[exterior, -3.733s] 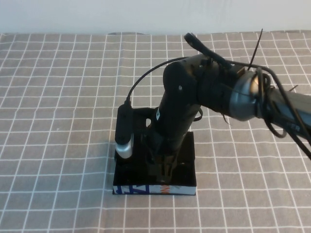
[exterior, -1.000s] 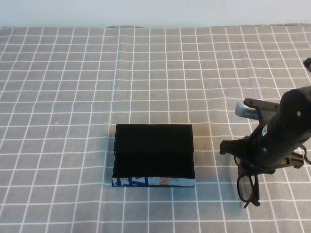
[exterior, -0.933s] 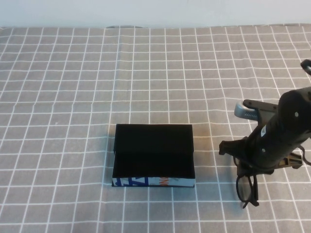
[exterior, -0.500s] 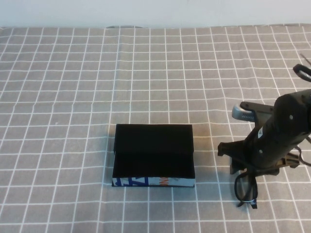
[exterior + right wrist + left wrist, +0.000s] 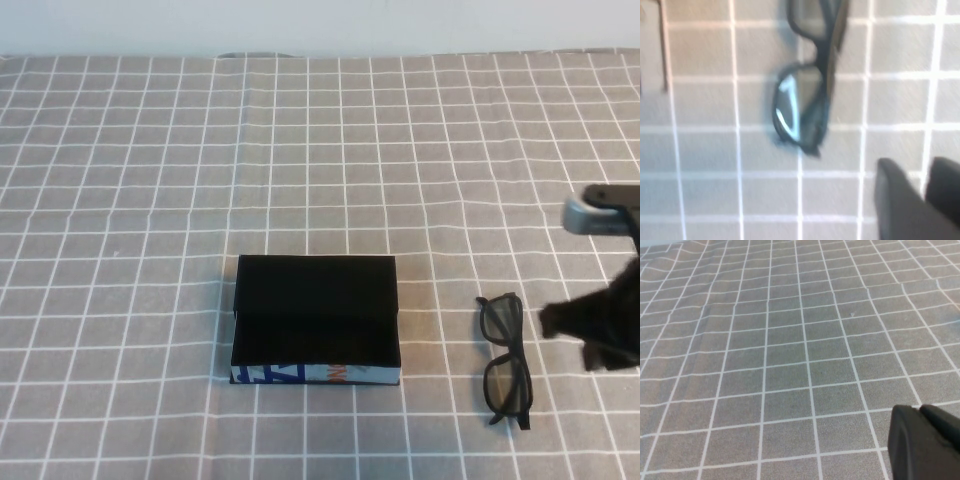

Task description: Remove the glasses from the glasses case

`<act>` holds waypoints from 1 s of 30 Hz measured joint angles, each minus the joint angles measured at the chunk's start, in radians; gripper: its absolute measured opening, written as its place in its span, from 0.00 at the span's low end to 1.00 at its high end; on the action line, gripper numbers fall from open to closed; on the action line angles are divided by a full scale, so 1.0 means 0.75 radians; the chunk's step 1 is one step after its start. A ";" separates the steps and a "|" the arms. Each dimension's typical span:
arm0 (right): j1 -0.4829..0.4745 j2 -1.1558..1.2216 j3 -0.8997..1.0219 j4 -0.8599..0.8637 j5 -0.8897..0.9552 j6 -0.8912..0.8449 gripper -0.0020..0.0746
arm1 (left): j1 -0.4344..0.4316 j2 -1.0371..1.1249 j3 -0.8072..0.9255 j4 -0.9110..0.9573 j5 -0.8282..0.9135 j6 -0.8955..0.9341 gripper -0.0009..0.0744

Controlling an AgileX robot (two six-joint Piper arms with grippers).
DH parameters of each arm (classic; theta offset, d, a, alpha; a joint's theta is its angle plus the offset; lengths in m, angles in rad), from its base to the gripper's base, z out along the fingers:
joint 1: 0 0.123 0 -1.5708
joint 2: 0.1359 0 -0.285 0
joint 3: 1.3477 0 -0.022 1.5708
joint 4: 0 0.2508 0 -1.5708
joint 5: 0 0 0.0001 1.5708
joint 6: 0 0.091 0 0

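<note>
right of the glasses case (image 5: 316,320), folded black glasses (image 5: 503,360), right tool (image 5: 600,335) beside

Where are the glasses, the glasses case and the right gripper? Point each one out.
glasses (image 5: 503,358): high view, on the bridge between the lenses.
glasses case (image 5: 316,305): high view, on the closed black lid.
right gripper (image 5: 925,192): right wrist view, midway between its fingertips, beside the glasses.
</note>
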 joint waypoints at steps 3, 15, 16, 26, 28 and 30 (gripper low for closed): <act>0.000 -0.143 0.085 0.000 -0.009 0.000 0.06 | 0.000 0.000 0.000 0.000 0.000 0.000 0.01; 0.000 -0.488 0.206 0.106 0.076 -0.002 0.01 | 0.000 0.000 0.000 0.000 0.000 0.000 0.01; 0.000 -0.496 0.206 0.104 0.076 -0.002 0.01 | 0.000 0.000 0.000 0.000 0.000 0.000 0.01; -0.170 -0.777 0.611 -0.180 -0.725 -0.005 0.01 | 0.000 0.000 0.000 0.000 0.000 0.000 0.01; -0.263 -0.916 0.807 -0.292 -0.983 -0.005 0.01 | 0.000 0.000 0.000 0.000 0.000 0.000 0.01; -0.351 -1.044 0.976 -0.357 -1.173 -0.005 0.01 | 0.000 0.000 0.000 0.000 0.000 0.000 0.01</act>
